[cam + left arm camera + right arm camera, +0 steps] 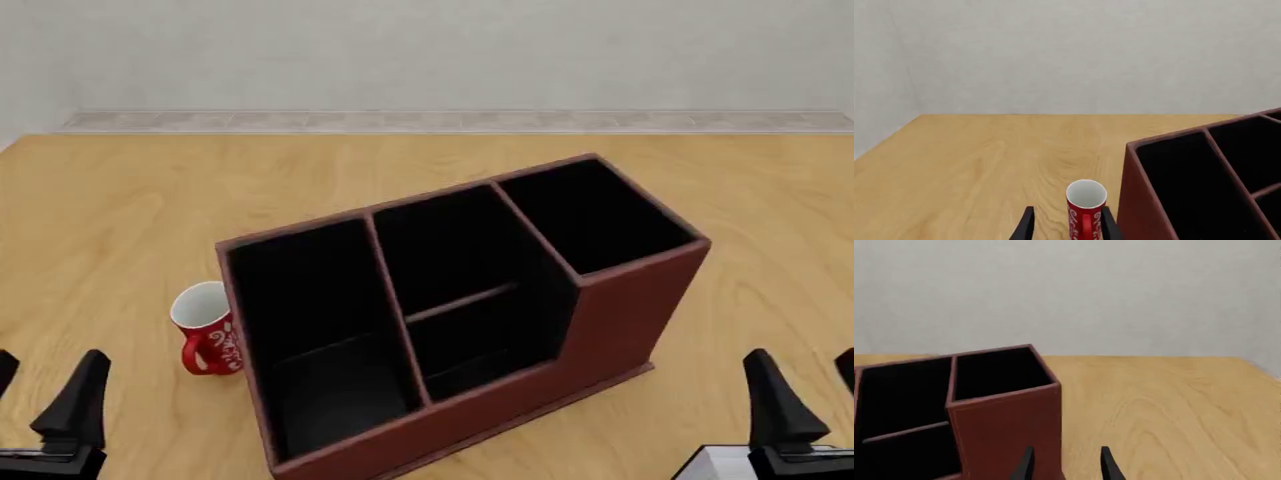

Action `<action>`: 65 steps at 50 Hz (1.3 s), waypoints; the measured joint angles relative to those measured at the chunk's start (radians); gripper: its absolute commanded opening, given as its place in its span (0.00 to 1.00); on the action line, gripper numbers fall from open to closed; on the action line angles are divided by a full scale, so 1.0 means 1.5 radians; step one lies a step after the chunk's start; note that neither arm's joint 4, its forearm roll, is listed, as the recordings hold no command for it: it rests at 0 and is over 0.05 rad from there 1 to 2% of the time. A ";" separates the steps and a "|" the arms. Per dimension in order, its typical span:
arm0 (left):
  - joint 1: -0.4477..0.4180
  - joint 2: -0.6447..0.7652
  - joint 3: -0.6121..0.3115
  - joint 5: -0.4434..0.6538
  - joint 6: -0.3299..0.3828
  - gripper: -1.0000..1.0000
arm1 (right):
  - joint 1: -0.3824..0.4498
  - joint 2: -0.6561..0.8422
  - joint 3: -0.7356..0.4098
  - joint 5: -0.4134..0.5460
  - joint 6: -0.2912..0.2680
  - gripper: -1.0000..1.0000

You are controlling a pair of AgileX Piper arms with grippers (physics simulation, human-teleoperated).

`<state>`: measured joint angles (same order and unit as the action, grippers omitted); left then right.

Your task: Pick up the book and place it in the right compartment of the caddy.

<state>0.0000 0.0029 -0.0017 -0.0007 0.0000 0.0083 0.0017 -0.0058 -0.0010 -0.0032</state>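
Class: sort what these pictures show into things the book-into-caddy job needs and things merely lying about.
Needed: caddy; right compartment; left tool and right tool, both open. The book shows in part in the front view.
Lying about: mug; table.

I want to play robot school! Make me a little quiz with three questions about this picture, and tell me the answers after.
1. True or false: the mug stands inside the caddy.
2. How many sections does the caddy have?
3. Which section has the tallest walls? A) the wide one near the mug B) either middle one C) the right compartment

Key: 1. False, it stands on the table beside the caddy. 2. Four. 3. C. The book shows in part in the front view.
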 measured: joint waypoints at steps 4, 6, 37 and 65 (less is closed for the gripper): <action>0.000 0.001 -0.001 0.000 0.000 1.00 | -0.003 0.003 -0.006 0.005 -0.011 1.00; 0.000 0.001 -0.001 0.000 0.000 1.00 | -0.003 0.005 -0.012 0.010 -0.018 1.00; 0.000 0.003 -0.002 -0.001 0.000 1.00 | 0.033 0.022 -0.197 0.235 -0.120 1.00; 0.006 -0.002 -0.017 0.021 -0.001 1.00 | 0.072 0.036 -0.356 0.434 -0.214 1.00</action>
<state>0.0086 0.0000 -0.0279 0.0303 -0.0010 0.1162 0.0555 -0.5398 0.6498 -0.3243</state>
